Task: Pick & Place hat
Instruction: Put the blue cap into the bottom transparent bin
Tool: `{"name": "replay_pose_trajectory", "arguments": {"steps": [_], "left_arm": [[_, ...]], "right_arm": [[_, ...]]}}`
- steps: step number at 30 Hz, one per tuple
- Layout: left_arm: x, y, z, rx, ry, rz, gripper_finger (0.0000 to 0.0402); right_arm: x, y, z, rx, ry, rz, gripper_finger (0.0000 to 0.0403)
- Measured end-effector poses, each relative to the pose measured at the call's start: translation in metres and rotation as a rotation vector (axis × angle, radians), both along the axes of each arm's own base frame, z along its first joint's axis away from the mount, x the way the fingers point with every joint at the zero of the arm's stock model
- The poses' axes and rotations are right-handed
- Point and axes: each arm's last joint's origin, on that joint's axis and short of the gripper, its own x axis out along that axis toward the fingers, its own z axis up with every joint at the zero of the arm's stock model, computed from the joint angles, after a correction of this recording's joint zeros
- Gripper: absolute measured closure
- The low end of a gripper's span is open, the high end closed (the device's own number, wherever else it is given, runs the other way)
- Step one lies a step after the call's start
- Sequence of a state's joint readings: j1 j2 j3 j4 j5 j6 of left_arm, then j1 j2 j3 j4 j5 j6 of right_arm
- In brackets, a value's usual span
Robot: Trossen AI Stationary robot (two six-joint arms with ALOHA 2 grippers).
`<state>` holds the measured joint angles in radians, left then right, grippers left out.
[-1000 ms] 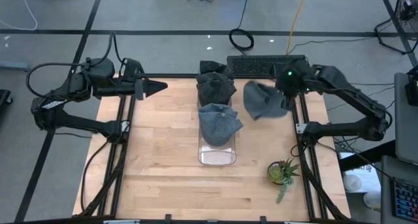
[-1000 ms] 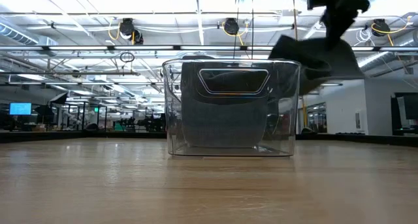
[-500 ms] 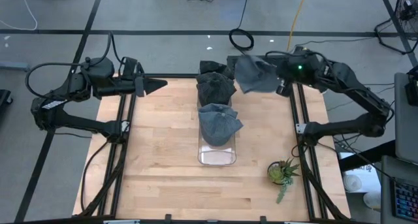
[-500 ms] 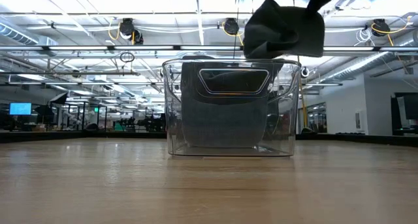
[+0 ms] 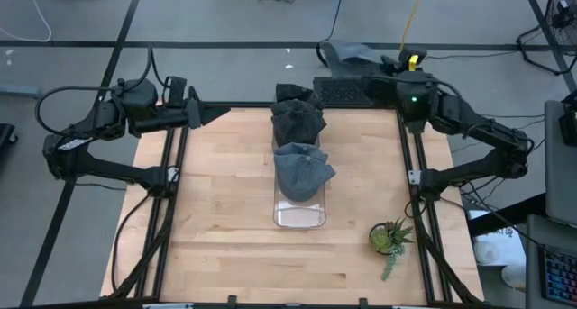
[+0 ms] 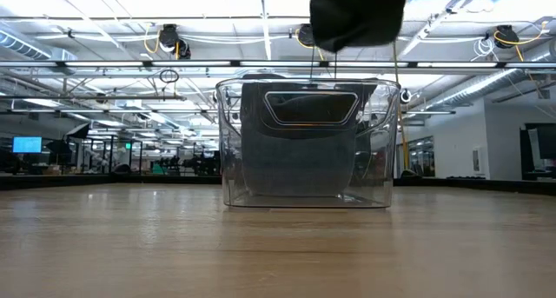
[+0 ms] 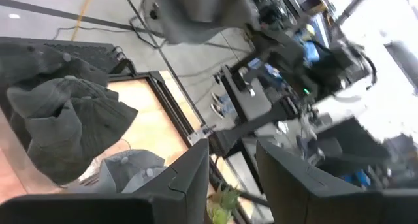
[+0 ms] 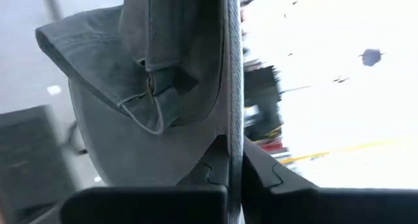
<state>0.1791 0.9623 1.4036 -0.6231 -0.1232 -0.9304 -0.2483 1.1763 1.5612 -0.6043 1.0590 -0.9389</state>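
A grey hat [image 5: 350, 53] is lifted high past the table's far edge, held by my right gripper [image 5: 386, 66], which is shut on it. It shows at the top of the low view [image 6: 356, 16] and fills the right wrist view [image 8: 130, 87]. A clear bin [image 5: 298, 214] stands mid-table with other grey hats [image 5: 302, 169] piled in it and over its far end [image 5: 297, 120]. My left gripper [image 5: 219, 116] is open and empty over the table's far left part, pointing toward the bin. My right gripper pinches a thin edge of the hat [image 8: 233, 129] between its two fingers [image 8: 258, 168]. The rest of the hat spreads out beyond the fingertips. The hat is lifted clear of the table and of the bin.
A dark keyboard [image 5: 356, 89] lies just behind the table's far edge, under the right arm. A small potted plant [image 5: 389, 239] stands at the near right. Bare wood [image 5: 216, 219] lies to the left and right of the bin.
My right gripper has swung up and toward the far edge, carrying the hat from beside the bin's right side to above the keyboard and on past the table. The hat has stayed in the shut fingers and turned about.
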Motion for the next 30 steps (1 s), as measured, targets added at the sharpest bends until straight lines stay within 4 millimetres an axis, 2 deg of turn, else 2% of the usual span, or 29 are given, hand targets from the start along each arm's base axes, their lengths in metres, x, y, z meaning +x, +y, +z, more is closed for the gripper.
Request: {"name": "replay_pose_trajectory", "arguments": {"steps": [8,15,22,26,30], "left_arm": [[-0.001,0.003,0.001,-0.149,-0.068,0.125,0.0266],[0.001,0.003,0.016,-0.117,-0.22,0.081,0.0253],[0.007,0.002,0.02,-0.162,-0.277,0.005,0.0167],[0.02,0.004,0.02,-0.225,-0.305,-0.04,0.012],[0.038,0.006,0.023,-0.245,-0.372,-0.093,0.009]], "right_arm": [[0.019,0.02,0.034,-0.237,0.054,0.041,0.0403],[0.034,0.033,0.03,-0.265,0.108,0.137,0.0403],[0.059,0.041,0.023,-0.32,0.203,0.215,0.0403],[0.071,0.046,0.022,-0.362,0.185,0.263,0.0403],[0.072,0.047,0.027,-0.396,0.152,0.268,0.0403]]}}
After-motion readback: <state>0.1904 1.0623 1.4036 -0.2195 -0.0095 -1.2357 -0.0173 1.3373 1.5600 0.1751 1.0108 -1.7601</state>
